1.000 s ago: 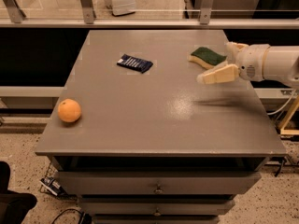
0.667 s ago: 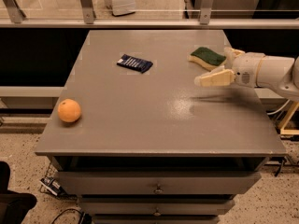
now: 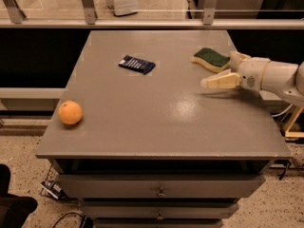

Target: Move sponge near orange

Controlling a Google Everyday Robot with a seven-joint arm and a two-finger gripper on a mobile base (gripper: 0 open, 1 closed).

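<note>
The sponge [image 3: 211, 58], pale yellow with a dark green top, lies on the grey table [image 3: 156, 127] near its far right edge. My gripper [image 3: 220, 70] reaches in from the right at table height, right beside the sponge. It is open: the near finger [image 3: 219, 81] points left just in front of the sponge, and the far finger [image 3: 237, 57] sits at the sponge's right end. The sponge is not held. The orange [image 3: 70, 112] sits near the table's front left edge, far from the sponge.
A flat dark blue packet [image 3: 137, 64] lies left of centre at the back. A glass railing with metal posts [image 3: 88, 4] runs behind the table. Drawers [image 3: 160, 189] are below the front edge. A wooden stand [image 3: 292, 125] is on the right.
My gripper has shifted slightly down and toward the front edge beside the sponge. The sponge, orange and packet have not moved.
</note>
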